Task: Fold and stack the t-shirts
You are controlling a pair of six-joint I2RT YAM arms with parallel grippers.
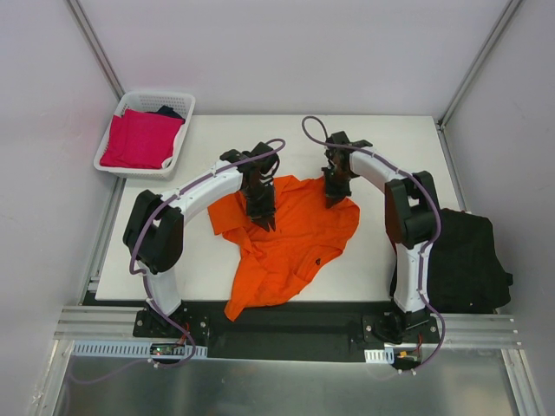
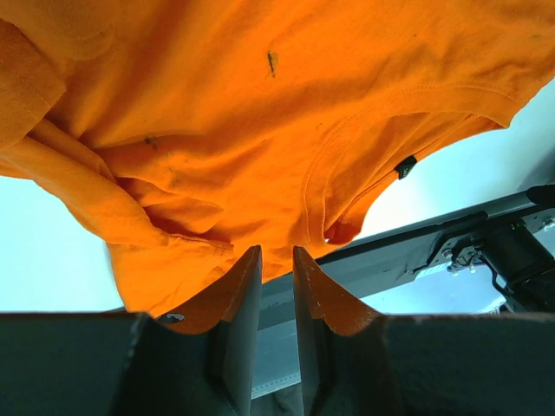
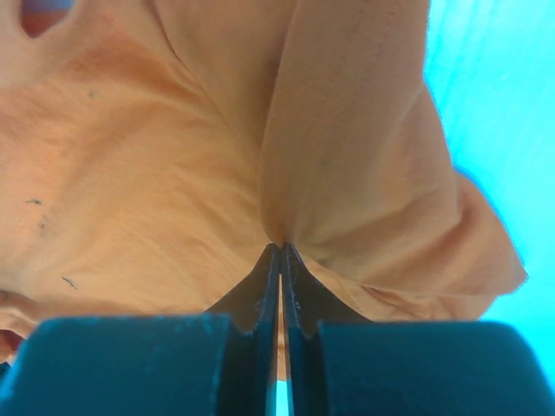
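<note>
Bright even light, soft shadows

Robot lab work cell, most likely, not a home or a shop.
A left arm [image 1: 199,189] and a right arm [image 1: 414,217] are bolted to an aluminium rail [image 1: 95,323] at the edge of a white bench [image 1: 395,152]. Plain white panels [image 1: 286,52] on metal frame posts [image 1: 94,48] enclose it, and the cables [image 1: 308,130] are exposed.

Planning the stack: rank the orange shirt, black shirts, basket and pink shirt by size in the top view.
1. orange shirt
2. black shirts, partly hidden, so less sure
3. basket
4. pink shirt, inside the basket
</note>
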